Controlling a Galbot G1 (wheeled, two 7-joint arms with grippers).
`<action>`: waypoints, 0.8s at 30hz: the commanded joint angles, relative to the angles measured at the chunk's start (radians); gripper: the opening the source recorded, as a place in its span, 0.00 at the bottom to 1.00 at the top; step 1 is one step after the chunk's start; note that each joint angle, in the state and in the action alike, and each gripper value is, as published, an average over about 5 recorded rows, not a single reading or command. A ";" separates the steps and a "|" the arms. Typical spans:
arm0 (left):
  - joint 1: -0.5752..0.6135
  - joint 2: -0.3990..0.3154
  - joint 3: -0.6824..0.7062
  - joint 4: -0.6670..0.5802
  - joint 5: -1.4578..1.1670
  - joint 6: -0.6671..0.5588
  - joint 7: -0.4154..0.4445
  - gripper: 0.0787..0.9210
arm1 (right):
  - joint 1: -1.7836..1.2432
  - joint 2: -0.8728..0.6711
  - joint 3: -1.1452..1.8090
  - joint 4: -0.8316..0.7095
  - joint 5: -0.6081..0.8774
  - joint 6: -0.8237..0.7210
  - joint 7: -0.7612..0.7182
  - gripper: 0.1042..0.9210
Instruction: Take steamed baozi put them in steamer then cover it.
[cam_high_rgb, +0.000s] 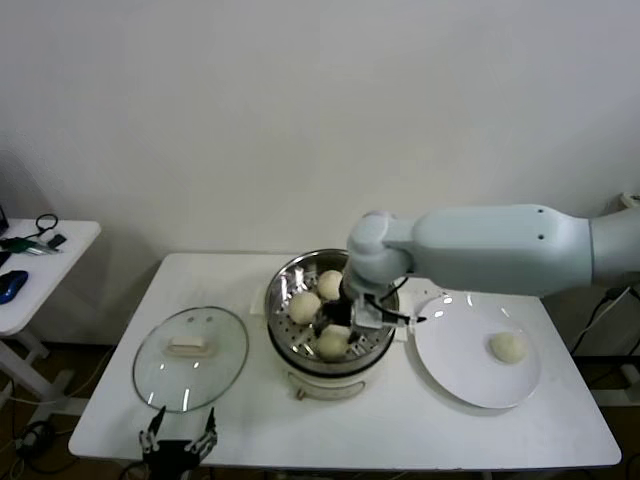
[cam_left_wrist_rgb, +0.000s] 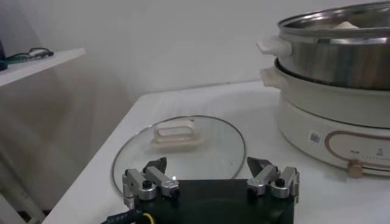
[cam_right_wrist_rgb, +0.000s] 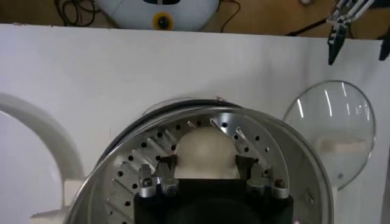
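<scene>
- Steamer (cam_high_rgb: 330, 310) stands mid-table with three baozi on its perforated tray.
- Right gripper (cam_right_wrist_rgb: 206, 173) reaches into the steamer, its fingers clasping one bun (cam_right_wrist_rgb: 205, 152) resting on the tray.
- A fourth baozi (cam_high_rgb: 508, 346) lies on the plate (cam_high_rgb: 455, 375) right of the steamer.
- The cover (cam_high_rgb: 190, 357) lies flat left of the steamer.
- Left gripper (cam_left_wrist_rgb: 210, 176), spread wide, hangs by the cover's near edge.

A white plate (cam_high_rgb: 455, 365) rests on a white table (cam_high_rgb: 400, 425).
</scene>
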 joint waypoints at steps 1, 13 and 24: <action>0.001 0.001 0.000 0.000 0.000 0.000 0.000 0.88 | -0.045 0.034 0.001 -0.033 -0.042 0.010 0.032 0.69; 0.003 0.003 0.000 -0.003 -0.001 -0.002 -0.001 0.88 | 0.194 -0.177 0.003 -0.023 0.265 0.059 -0.074 0.88; -0.002 0.006 0.002 -0.001 -0.003 -0.002 0.002 0.88 | 0.486 -0.552 -0.375 -0.173 0.652 -0.239 -0.226 0.88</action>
